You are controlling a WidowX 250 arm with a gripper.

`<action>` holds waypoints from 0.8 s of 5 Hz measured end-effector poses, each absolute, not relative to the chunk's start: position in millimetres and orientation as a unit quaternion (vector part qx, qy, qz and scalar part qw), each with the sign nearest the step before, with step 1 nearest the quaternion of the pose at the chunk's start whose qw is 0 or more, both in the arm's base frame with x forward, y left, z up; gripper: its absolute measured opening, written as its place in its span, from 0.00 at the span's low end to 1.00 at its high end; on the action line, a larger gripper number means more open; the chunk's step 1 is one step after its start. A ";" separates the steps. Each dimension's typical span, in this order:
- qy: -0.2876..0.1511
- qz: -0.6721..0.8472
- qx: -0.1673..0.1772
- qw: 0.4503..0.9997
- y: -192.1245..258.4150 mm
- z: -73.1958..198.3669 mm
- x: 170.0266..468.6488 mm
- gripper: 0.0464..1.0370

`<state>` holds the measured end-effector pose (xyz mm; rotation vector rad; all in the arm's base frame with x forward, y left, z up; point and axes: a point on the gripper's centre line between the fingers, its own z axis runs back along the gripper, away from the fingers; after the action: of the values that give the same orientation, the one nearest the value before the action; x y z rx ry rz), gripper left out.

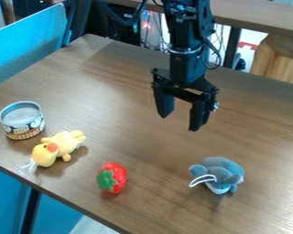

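Note:
The black gripper (181, 119) hangs over the upper middle of the wooden table, its two fingers spread apart and nothing between them. In front of it and to the right lies a blue-grey plush toy (219, 174) with a white loop. A red strawberry (114, 177) with a green leafy top rests near the front edge. Left of the strawberry, a yellow plush duck (56, 148) with an orange beak lies on its side or back; which one I cannot tell. An open-topped tin can (22, 120) with a printed label stands upright at the far left. The gripper touches none of these objects.
The brown wooden table (149, 146) has its front edge running diagonally across the lower left. A blue panel (29, 43) stands beyond its left edge. Behind the arm are cables, and a light wooden piece (280, 59) is at the upper right.

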<state>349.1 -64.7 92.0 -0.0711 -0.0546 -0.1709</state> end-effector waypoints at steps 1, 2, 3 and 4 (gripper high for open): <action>-0.010 -0.083 -0.034 0.996 -64.4 79.9 346.8 0.97; -0.027 -0.070 -0.037 0.997 -81.1 76.6 350.5 0.97; -0.052 -0.090 -0.031 0.994 -114.3 77.1 349.9 0.97; -0.079 -0.092 -0.044 0.992 -137.5 78.1 351.4 0.97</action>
<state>351.4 -137.5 78.1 -0.0889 -0.1580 -0.1837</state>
